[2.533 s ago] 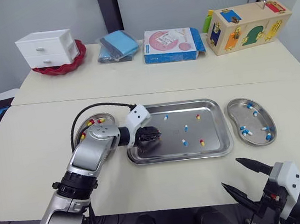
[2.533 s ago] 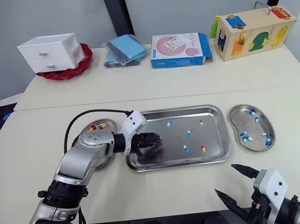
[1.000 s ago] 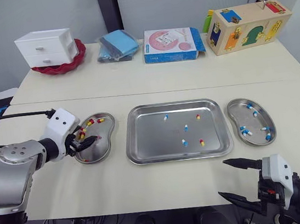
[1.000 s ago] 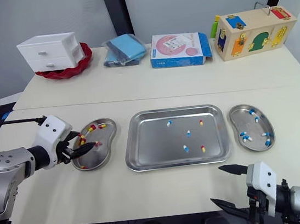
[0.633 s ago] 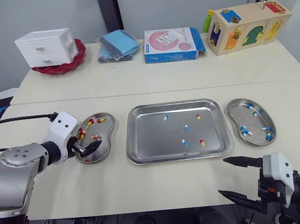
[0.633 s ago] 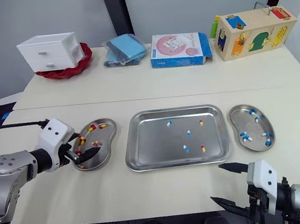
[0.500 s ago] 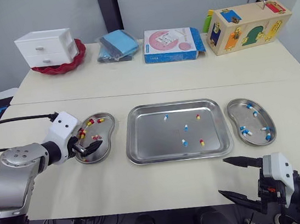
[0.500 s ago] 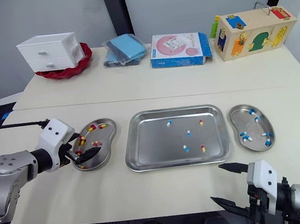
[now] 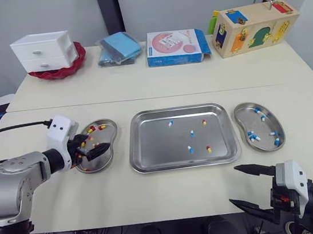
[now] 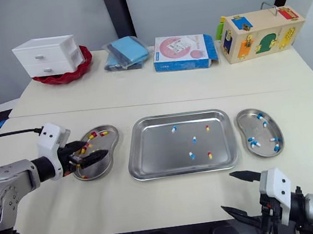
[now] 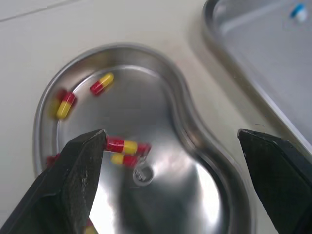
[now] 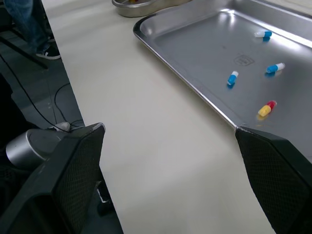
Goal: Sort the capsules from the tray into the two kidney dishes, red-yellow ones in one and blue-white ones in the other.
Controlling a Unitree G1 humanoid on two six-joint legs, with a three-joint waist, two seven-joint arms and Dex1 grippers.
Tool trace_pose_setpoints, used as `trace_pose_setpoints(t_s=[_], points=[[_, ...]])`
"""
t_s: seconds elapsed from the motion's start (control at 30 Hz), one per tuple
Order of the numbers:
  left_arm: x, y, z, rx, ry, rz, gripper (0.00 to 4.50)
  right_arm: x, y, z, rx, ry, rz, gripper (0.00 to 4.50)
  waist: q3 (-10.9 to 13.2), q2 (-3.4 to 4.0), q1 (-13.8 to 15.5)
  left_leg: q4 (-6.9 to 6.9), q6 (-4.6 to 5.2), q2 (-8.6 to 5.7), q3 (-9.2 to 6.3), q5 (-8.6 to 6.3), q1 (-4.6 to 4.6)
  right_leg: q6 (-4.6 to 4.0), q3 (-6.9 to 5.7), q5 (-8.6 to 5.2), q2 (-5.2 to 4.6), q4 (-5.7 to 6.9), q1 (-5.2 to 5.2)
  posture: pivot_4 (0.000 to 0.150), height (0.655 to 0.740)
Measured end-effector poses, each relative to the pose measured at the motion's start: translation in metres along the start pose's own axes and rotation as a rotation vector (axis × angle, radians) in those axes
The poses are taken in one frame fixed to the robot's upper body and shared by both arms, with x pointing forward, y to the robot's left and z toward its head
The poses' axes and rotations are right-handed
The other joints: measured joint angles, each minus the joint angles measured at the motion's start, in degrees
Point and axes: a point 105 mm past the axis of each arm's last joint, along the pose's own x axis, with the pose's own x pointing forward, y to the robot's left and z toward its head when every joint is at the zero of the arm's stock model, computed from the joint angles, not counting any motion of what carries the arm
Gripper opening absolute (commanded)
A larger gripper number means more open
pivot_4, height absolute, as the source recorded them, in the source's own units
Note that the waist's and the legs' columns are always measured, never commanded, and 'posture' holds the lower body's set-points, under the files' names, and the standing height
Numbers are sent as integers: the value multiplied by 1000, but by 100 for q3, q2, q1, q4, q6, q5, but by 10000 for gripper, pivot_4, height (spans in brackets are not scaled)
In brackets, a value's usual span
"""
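1. Well apart from your work, along the far table, stand a white drawer unit (image 9: 43, 51), a blue cloth (image 9: 117, 47), a pink box (image 9: 173, 46) and a wooden toy box (image 9: 253, 20).
2. The tray (image 9: 145, 163) lies long side left to right, between the left kidney dish (image 9: 110, 132) and the right kidney dish (image 9: 244, 135), whose long axes run near to far.
3. In the tray, two red-yellow capsules (image 9: 208, 149) point roughly near to far; three blue-white capsules (image 9: 192, 133) lie beside them.
4. Your left gripper (image 11: 170, 134) hovers over the left kidney dish, jaws wide apart, empty.
5. Your right gripper (image 9: 235, 185) hangs at the near table edge, jaws spread, empty.
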Motion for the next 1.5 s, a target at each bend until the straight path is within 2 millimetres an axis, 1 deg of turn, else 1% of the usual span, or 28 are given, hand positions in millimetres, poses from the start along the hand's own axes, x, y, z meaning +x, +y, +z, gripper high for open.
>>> trace_pose_setpoints(t_s=[0.17, 0.37, 0.47, 0.53, 0.6, 0.67, 0.73, 0.8, 0.87, 0.97, 1.07, 1.13, 1.23, 1.37, 1.5], points=[[0, -7, 6, 28, -25, -34, 44684, 0, -1, 1, -5, -3, 2, 45000, 0, -1, 57, 8, 0, -1, -2, 0, 0, 1, -2, 1, -1, 1, 4, 1500, 7400], [0, -8, 7, 32, -29, -35, 44684, 0, -1, 1, -7, -4, 4, 45000, 0, -1, 58, 6, 0, -1, -2, 0, 0, 1, -2, 1, -1, 1, 3, 1500, 7400], [-7, -15, 6, 45, -61, -78, 44684, -2, -1, 0, -5, 0, 5, 45000, 0, 0, 55, 5, 0, -1, 0, 0, -2, 1, -1, 0, -2, 0, 2, 1500, 7400], [-19, -19, 1, 52, -80, -123, 44684, -11, -7, 0, -6, 17, -19, 45000, 0, 0, 35, 3, 0, 1, 2, 0, 0, 0, 1, 0, -2, 0, 1, 1500, 7400], [-38, -17, -16, 84, -44, -154, 44684, -26, -15, 3, -5, 49, -48, 45000, 1, 3, -1, -8, -1, 1, 12, 0, 7, -1, 8, 0, -2, -1, 2, 1500, 7400], [-58, -11, -29, 87, -10, -174, 44684, -45, -27, 6, 10, 92, -76, 45000, 2, 2, 11, -5, 0, 1, 11, 0, 14, -3, 7, -1, -2, -1, 4, 1500, 7400], [-71, -6, -37, 105, 21, -194, 44684, -59, -38, 7, 12, 135, -101, 45000, 2, 1, 32, -2, 0, 0, 15, 0, 23, -2, 10, -2, -2, -3, 12, 1500, 7400], [-83, 5, -43, 142, 61, -182, 44684, -74, -49, 7, 26, 195, -114, 45000, 6, -6, 54, -3, 0, 0, 19, 0, 30, -2, 13, -2, -3, -8, 16, 1500, 7400], [-92, 16, -48, 159, 92, -165, 44684, -83, -56, 6, 45, 241, -111, 45000, 7, -7, 72, -3, 0, -1, 19, -1, 29, -1, 13, -3, -3, -11, 15, 1500, 7400], [-100, 24, -59, 184, 141, -164, 44684, -94, -66, -2, 76, 303, -118, 45000, 8, -9, 57, -10, 1, 0, 24, -1, 26, -1, 16, -3, -3, -18, 11, 1500, 7400], [-109, 32, -76, 186, 197, -154, 44684, -110, -83, -10, 93, 363, -160, 45000, 10, -6, 35, -15, 1, 1, 29, -2, 25, -2, 18, -3, -3, -22, 8, 1500, 7400], [-113, 36, -81, 182, 206, -144, 44684, -118, -90, -14, 95, 392, -180, 45000, 11, -9, 24, -22, 2, 3, 29, -2, 25, -3, 16, -3, -3, -21, 5, 1500, 7400], [-117, 40, -81, 193, 197, -125, 44684, -126, -100, -14, 81, 410, -204, 45000, 14, -5, 17, -23, 2, 2, 32, -2, 25, -2, 20, -3, -4, -22, 4, 1500, 7400], [-117, 41, -81, 196, 193, -121, 44684, -127, -106, -12, 64, 399, -209, 45000, 14, -4, -12, -24, 1, 3, 31, -1, 25, -2, 19, -3, -3, -22, 4, 1500, 7400], [-117, 40, -80, 198, 190, -124, 44684, -127, -109, -14, 57, 410, -203, 45000, 14, -4, -13, -24, 1, 2, 31, -2, 25, -2, 19, -3, -4, -21, 5, 1500, 7400]])
